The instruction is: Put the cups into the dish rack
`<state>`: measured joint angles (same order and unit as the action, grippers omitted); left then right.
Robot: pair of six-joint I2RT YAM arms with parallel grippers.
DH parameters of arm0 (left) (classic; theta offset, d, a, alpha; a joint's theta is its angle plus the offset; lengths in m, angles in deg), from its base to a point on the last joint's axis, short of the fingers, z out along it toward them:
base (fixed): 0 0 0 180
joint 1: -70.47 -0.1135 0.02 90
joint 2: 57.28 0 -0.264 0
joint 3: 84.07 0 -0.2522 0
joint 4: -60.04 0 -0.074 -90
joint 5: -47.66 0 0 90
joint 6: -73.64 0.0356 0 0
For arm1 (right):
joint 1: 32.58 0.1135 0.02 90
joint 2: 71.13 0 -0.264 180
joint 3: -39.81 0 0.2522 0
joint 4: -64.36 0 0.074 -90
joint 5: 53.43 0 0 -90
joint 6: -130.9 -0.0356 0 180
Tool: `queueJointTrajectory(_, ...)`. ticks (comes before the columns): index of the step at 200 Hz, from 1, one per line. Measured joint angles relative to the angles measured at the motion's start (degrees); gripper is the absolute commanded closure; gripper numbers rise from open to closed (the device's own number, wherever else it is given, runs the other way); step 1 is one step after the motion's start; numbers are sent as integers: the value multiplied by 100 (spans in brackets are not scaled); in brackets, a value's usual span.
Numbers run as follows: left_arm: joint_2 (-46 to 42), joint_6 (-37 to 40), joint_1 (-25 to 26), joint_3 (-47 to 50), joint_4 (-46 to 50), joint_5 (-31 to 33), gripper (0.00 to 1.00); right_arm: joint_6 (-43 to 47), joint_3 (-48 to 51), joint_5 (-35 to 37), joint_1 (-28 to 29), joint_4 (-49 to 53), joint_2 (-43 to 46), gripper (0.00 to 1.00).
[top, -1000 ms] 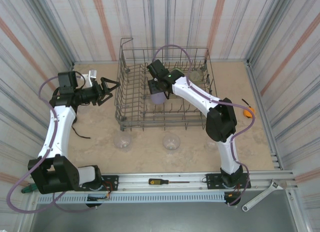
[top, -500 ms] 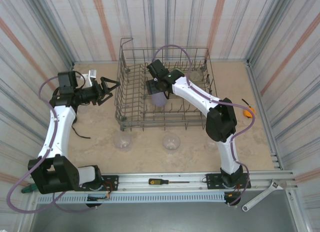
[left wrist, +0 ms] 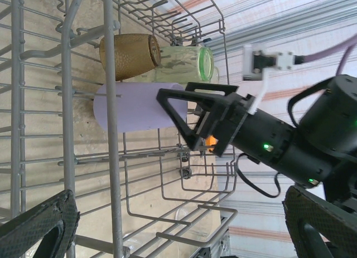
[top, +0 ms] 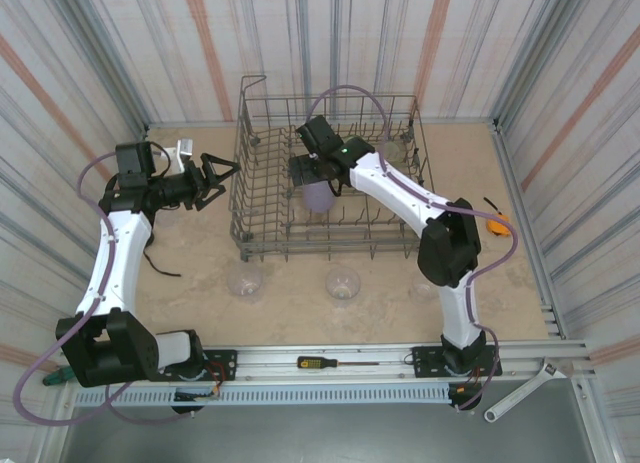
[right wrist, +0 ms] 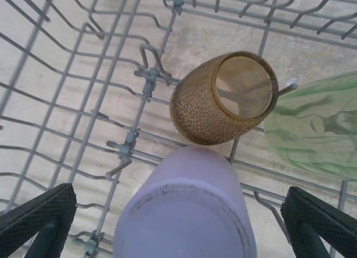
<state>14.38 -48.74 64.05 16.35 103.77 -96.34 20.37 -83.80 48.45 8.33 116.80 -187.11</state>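
The grey wire dish rack [top: 262, 245] stands mid-table. Inside it a lavender cup [top: 318, 196] sits mouth-down over the tines, beside an amber cup [right wrist: 223, 99] and a pale green cup [right wrist: 315, 127], also mouth-down. My right gripper [top: 313, 173] hangs just above the lavender cup [right wrist: 187, 213], open, its fingers wide on either side without touching. My left gripper [top: 222, 172] is open and empty outside the rack's left wall [left wrist: 111, 130], looking through at the lavender cup [left wrist: 131, 105]. Three clear cups [top: 245, 280] [top: 343, 282] stand on the table in front of the rack.
An orange round object [top: 495, 223] lies at the right of the table. A screwdriver [top: 320, 363] and a wrench [top: 520, 388] rest on the rail at the near edge. Striped walls close in the back and sides.
My right gripper has opened off the lavender cup and drawn back slightly; the cup stays on the tines. The left arm has not moved.
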Motion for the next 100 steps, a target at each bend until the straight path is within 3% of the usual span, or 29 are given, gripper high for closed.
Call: queueJointTrajectory(100,4,2,0,-81,48,103,1,-201,1416,-173,-83,-476,1565,1)
